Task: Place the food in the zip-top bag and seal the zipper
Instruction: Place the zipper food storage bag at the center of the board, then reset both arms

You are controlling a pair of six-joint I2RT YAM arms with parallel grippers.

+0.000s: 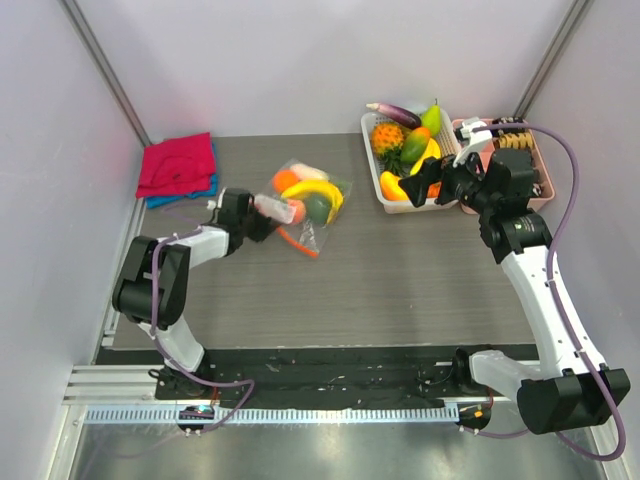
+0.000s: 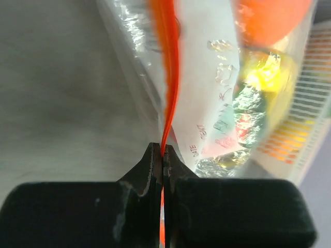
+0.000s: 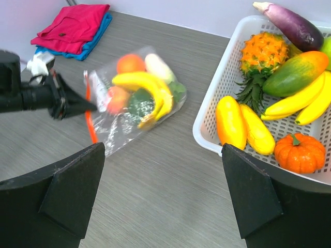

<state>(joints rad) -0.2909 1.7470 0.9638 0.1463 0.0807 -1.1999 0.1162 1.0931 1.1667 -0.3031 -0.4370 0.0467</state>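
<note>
**Left jaws pinched on the bag's zipper, right arm waiting over the baskets**

The grey wood-grain surface (image 1: 400, 290) sits in a booth of pale walls with metal posts in the far corners. At its far left corner lies a folded red cloth (image 1: 178, 163) on a blue one (image 1: 165, 200). At the far right stand a white basket (image 1: 372, 160) of toy produce, among it an eggplant (image 3: 289, 23), a pineapple (image 3: 264, 51) and a small pumpkin (image 3: 300, 152), and just beside it a pink basket (image 1: 545, 185).

The zip-top bag (image 1: 305, 200) lies left of centre, between the cloths and the white basket and apart from both. Inside it show a banana (image 1: 318, 190), an orange (image 1: 285, 180), a green fruit (image 1: 318, 208), a red one (image 1: 295, 210) and a white oblong piece (image 3: 158, 67).

The left arm reaches low from its base, its wrist slanting down towards the bag's left edge. The left gripper (image 2: 162, 152) has its jaws pressed together on the zipper (image 2: 170, 77), whose orange-red strip runs straight out from between them. The left wrist view is too blurred to tell whether the strip is closed along its length.

The right arm rises from its base and bends forward, its wrist above the near corner of the white basket. The right gripper (image 3: 161, 150) has its jaws spread wide and holds nothing, well apart from the bag.
</note>
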